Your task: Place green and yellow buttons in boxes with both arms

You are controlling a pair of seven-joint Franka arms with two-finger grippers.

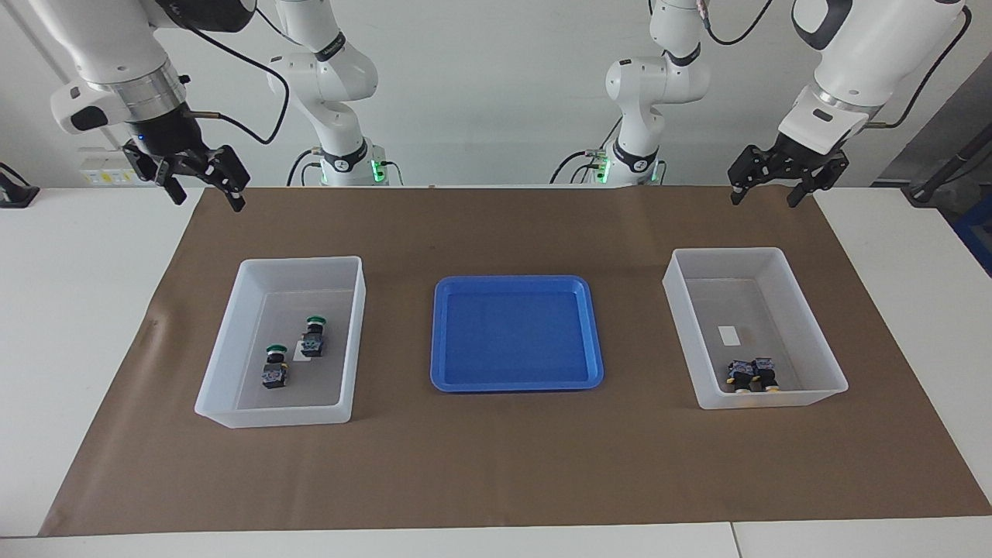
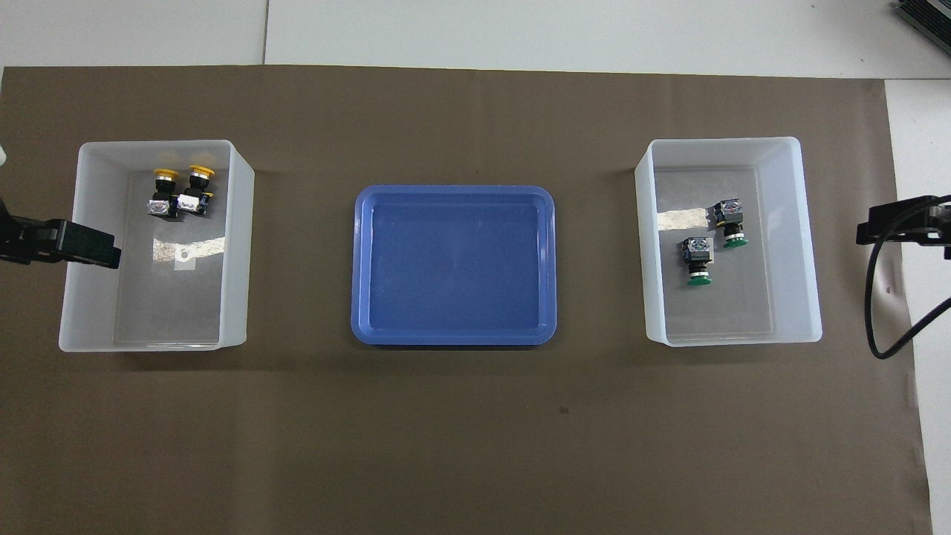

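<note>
Both grippers' fingers are standing spread and empty: left gripper (image 1: 763, 189), right gripper (image 1: 203, 191). You're seeing green buttons (image 1: 293, 352) and yellow buttons (image 1: 752, 376) lying in their bins (image 1: 355, 325). Watch the dangling cable (image 2: 880, 297); a sweep could be snagging a bin rim.
</note>
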